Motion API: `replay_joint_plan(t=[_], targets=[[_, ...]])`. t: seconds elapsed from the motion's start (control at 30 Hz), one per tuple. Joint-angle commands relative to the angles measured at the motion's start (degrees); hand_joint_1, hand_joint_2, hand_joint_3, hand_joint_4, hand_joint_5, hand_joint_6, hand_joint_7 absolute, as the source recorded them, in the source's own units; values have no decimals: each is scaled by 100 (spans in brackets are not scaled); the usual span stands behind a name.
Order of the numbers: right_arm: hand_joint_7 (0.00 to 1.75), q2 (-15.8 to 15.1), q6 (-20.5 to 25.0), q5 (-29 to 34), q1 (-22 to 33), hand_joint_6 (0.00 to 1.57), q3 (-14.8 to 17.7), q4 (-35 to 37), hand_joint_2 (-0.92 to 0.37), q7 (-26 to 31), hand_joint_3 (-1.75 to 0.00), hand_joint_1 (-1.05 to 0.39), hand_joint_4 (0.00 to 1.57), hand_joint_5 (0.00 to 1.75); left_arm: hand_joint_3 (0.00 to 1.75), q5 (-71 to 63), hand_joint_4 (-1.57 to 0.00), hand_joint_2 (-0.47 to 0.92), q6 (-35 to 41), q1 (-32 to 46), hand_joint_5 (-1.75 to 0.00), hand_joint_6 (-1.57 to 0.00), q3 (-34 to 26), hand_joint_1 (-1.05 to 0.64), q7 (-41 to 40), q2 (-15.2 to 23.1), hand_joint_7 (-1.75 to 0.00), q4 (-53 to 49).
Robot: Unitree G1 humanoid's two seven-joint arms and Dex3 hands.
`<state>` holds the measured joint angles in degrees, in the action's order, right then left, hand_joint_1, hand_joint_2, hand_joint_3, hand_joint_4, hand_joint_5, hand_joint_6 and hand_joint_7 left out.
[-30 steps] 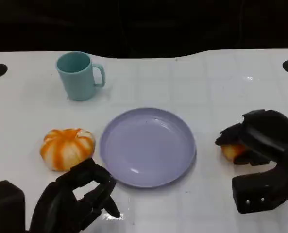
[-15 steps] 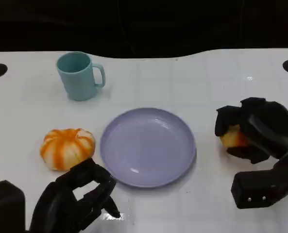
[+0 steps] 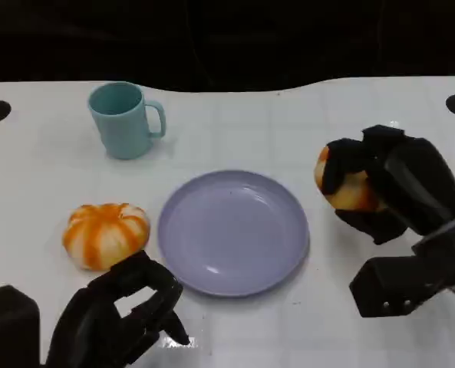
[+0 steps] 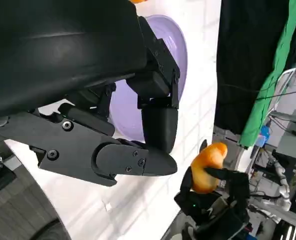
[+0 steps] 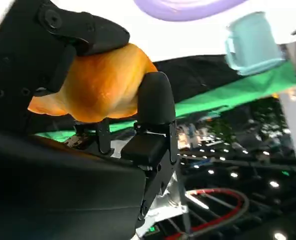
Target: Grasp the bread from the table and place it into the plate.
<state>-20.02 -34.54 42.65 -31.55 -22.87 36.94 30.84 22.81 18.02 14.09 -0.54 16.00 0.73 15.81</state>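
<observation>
My right hand [image 3: 402, 192] grips the orange-brown bread [image 3: 345, 192] and holds it lifted off the table, just right of the lilac plate [image 3: 235, 230]. The right wrist view has the bread [image 5: 93, 85] clamped between the black fingers [image 5: 155, 100], with the plate's rim [image 5: 182, 7] beyond it. At the table's near left my left hand [image 3: 127, 314] rests with its fingers closed and nothing in them. From the left wrist view, the plate [image 4: 175, 45] lies past the left hand's fingers [image 4: 138, 160], and the bread [image 4: 207, 162] is farther off in the other hand.
A teal mug [image 3: 123, 119] stands at the back left of the white table [image 3: 288, 130]. An orange-and-white striped round bun [image 3: 104, 232] lies left of the plate, close in front of my left hand. Dark holes sit at the table's far corners.
My right hand has lifted the bread off the table and carried it up and left, closer to the plate's right rim. The left hand has stayed still.
</observation>
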Motion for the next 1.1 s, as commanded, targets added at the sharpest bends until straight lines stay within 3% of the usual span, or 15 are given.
replay_joint_plan(t=[0.03, 0.37, 0.57, 0.87, 1.0, 1.03, 1.1], targets=[[174, 161, -160, -146, -122, 81, 66, -201, -14, -64, -150, -1, 106, 175, 36, -8, -72, 92, -61, 21, -175, -66, -57, -53, 34, 97, -149, -30], [175, 829, -263, -271, -374, 81, -38, -225, -13, -380, -160, -7, 107, 175, 35, -2, -72, 92, -161, 9, -175, -67, -49, -53, 108, 121, -150, -122], [174, 1195, -185, -67, -573, 79, -246, 26, -18, -420, -154, -12, 104, 175, 33, -28, -72, 92, -110, 42, -175, -67, -26, -53, 47, 115, -150, -75], [169, 1340, -255, 177, -843, 79, -519, 705, -24, -230, -140, -14, 101, 175, 32, -63, -72, 92, -184, 68, -175, -68, 30, -53, 52, 87, -149, -72], [173, 1261, -245, 222, -960, 73, -657, 963, -31, -463, -128, -14, 96, 175, 32, -45, -72, 92, -184, 81, -175, -67, 44, -53, 53, 62, -148, -48], [167, 1232, -210, 239, -986, 75, -697, 996, -33, -563, -127, -14, 95, 175, 32, -56, -72, 92, -173, 85, -175, -68, 51, -53, 39, 61, -148, -32], [120, 1161, -150, 257, -1027, 88, -758, 1015, -35, -793, -118, -16, 91, 165, 31, -46, -72, 92, -140, 94, -175, -68, 55, -54, 18, 50, -147, -5]])
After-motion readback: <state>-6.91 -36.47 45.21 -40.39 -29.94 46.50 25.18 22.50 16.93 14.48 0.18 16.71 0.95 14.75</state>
